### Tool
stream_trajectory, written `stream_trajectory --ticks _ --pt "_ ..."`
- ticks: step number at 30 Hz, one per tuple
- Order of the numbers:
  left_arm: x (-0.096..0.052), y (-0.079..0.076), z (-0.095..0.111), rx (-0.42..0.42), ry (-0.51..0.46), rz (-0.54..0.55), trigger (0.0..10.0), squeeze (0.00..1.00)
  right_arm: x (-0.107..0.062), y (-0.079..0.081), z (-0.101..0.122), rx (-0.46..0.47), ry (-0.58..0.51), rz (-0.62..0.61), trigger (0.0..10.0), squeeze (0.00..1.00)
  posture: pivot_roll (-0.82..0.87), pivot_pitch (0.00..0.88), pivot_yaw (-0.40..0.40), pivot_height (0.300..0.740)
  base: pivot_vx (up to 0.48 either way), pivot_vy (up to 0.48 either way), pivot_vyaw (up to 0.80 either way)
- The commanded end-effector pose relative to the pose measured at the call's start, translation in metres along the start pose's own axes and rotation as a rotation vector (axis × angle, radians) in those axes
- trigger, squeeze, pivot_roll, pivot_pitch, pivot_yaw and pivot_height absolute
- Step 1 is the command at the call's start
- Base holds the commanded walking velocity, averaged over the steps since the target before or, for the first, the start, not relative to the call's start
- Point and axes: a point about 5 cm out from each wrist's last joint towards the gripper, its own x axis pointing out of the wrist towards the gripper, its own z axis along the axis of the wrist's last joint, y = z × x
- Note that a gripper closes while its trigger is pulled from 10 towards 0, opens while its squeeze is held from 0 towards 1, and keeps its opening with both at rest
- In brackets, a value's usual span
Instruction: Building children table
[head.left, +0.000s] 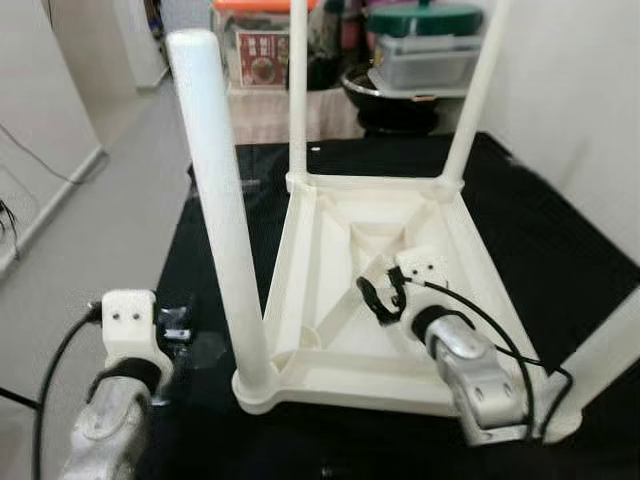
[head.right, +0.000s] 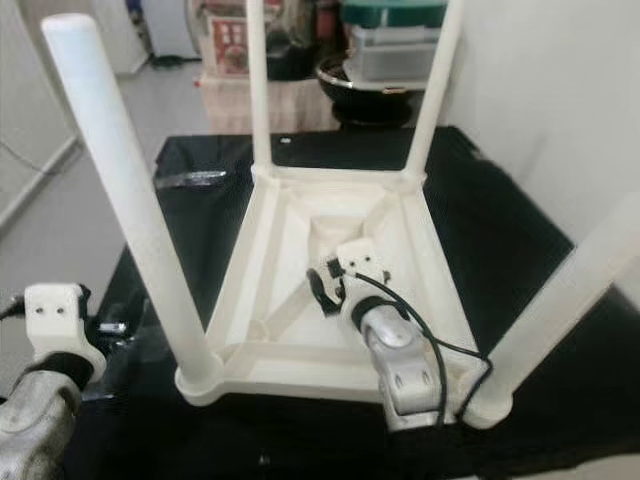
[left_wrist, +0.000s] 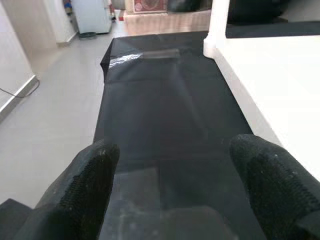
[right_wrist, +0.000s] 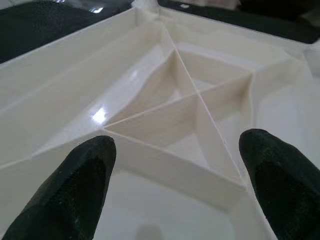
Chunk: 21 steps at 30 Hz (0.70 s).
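Black cloth covers the surface, which stands in a room with a pale floor and white walls; boxes and a dark bowl crowd a low stand beyond its far edge.

On the cloth lies the children's table, cream plastic, turned upside down so its top rests flat and its ribbed underside faces up. That is the sensible way to build it: the corner sockets point upward and each leg can be pushed straight down into one. All four legs stand in their corners: the near-left leg, two far legs and the near-right leg, which is blurred at the picture's edge. How firmly any of them is seated I cannot tell.

The right tool hovers over the middle of the underside, above the crossing ribs, its two fingers spread wide and holding nothing. In the wrist view the ribs lie between the fingers, apart from them. My judgement is that it sits there either to press the frame down or to steady it.

The left tool rests low over the cloth just beside the table's left rim, near the near-left leg, also wide and empty. Placed there, it could brace that leg or the rim.

With four legs up, the build looks nearly done; what is left is likely checking the fit and turning the table upright.
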Motion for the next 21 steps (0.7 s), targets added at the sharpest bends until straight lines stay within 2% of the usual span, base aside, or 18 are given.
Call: stream_trajectory --ticks 1,4,11,13,17,21 --pt "0.000 0.004 0.001 0.016 -0.004 0.016 10.0 0.00 0.002 0.004 0.004 0.012 -0.008 0.016 10.0 0.00 -0.04 0.035 -0.026 0.740 0.000 0.480 0.00" --pt "0.000 0.003 0.002 0.009 -0.009 0.019 10.0 0.00 0.002 0.004 0.004 -0.003 0.011 0.015 10.0 0.00 -0.04 0.037 -0.026 0.740 0.000 0.435 0.00" --pt "-0.001 -0.006 0.001 0.044 -0.005 -0.028 10.0 0.00 0.006 -0.005 0.009 0.000 0.037 -0.055 10.0 0.00 -0.04 0.040 -0.027 0.740 0.000 0.000 0.00" --pt "-0.001 -0.009 0.002 0.075 -0.013 -0.039 10.0 0.00 0.008 -0.010 0.011 -0.001 0.045 -0.085 10.0 0.00 -0.04 0.041 -0.028 0.740 0.000 0.000 0.00" --pt "-0.007 -0.025 0.002 0.119 -0.014 -0.115 10.0 0.00 0.018 -0.021 0.016 0.012 0.095 -0.150 10.0 0.00 -0.04 0.047 -0.029 0.740 0.000 0.000 0.00" --pt "-0.016 -0.042 0.004 0.182 -0.029 -0.222 10.0 0.00 0.031 -0.023 0.022 0.047 0.134 -0.160 10.0 0.00 -0.03 0.054 -0.032 0.740 0.000 0.000 0.00"
